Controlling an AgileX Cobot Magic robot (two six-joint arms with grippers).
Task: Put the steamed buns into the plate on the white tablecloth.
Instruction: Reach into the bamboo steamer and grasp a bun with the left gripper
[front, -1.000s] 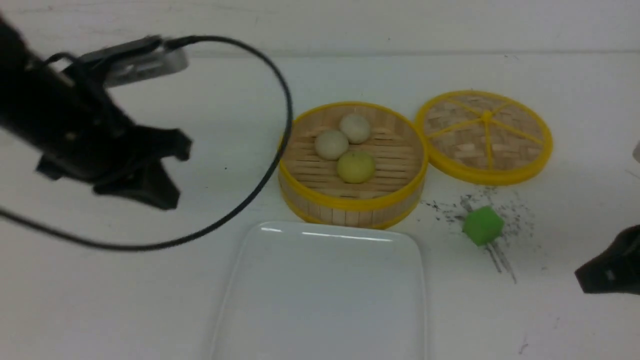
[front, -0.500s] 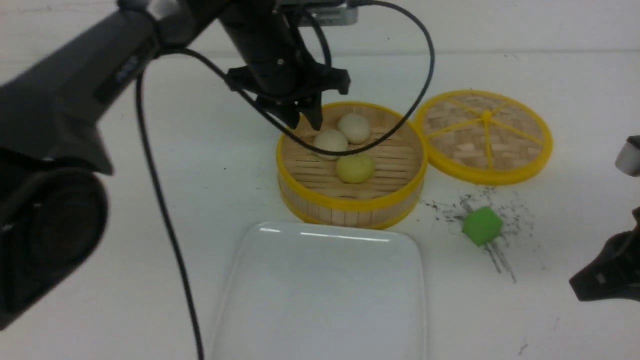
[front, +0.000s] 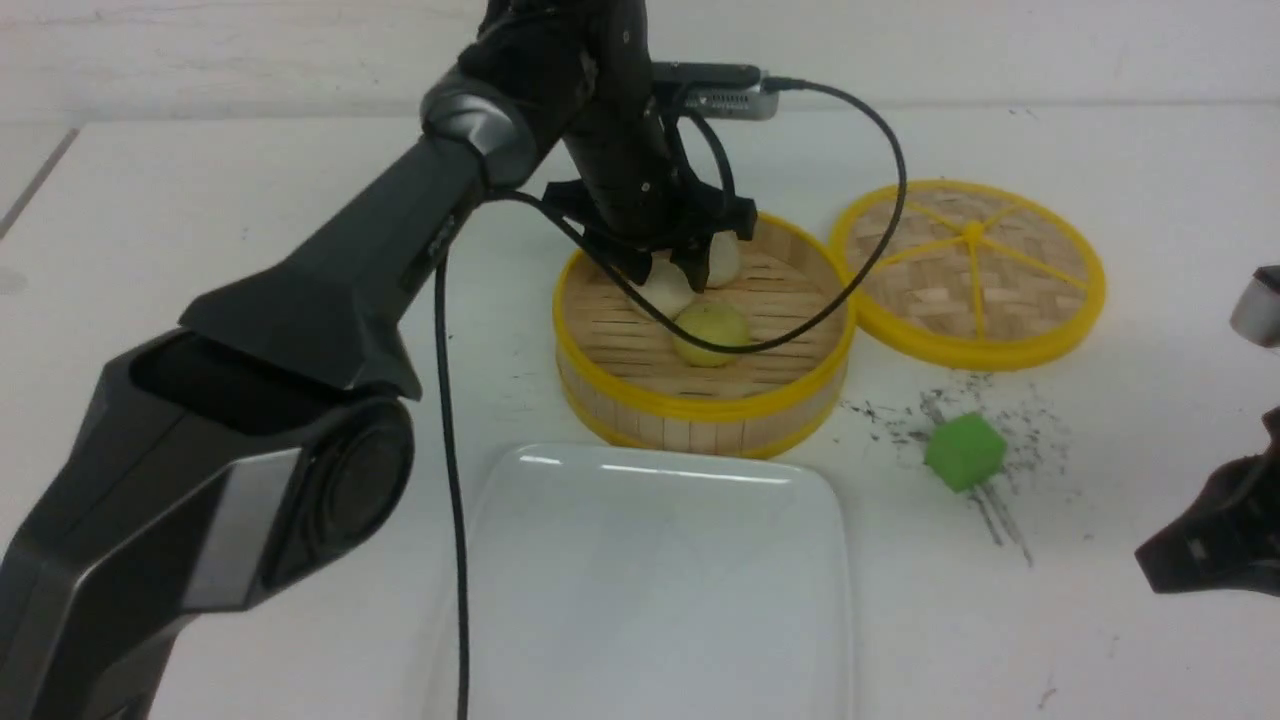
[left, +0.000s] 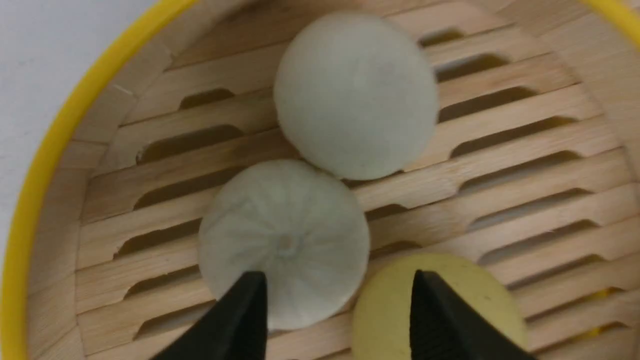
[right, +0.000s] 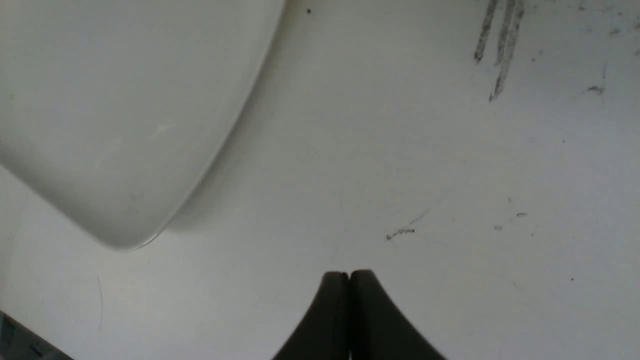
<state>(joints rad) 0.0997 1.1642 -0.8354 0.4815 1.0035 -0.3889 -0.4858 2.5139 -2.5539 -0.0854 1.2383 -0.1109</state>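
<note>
Left end effector (front: 665, 272) poised over the steamed buns (left: 285, 240) in the bamboo steamer (front: 700, 405).
Its jaws stand apart, gripping nothing. The white plate (front: 650, 600) lies just in front of the steamer. The right end effector (right: 350, 275) is pressed together above the surface (right: 450, 175).

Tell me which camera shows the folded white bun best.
The left wrist view: the folded white bun is close, its folds clear. In the front view the left gripper hides part of it. The right wrist view does not show it.

Robotics lab: scuffed white tablecloth (front: 250, 180)
</note>
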